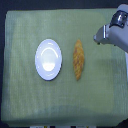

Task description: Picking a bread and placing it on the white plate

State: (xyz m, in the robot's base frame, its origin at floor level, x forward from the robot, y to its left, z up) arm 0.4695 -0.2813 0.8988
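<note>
Gripper (100,36) sits at the exterior view's upper right, well apart from the bread (79,60). Too blurry to read the jaws, so I can't tell if it's open or closed; nothing visibly held.

Bread lies lengthwise on the green cloth (25,100), just beside the white plate (48,59), on its right in this view, not touching. Plate is bare.

Risks: loaf is long and narrow, so an off-centre pinch likely tips or spins it. Rough crust may crumble. Descent too close to the plate could knock the rim. A loaf roughly plate-wide may overhang if placed skewed.

Count: one bread, one plate, one gripper.
</note>
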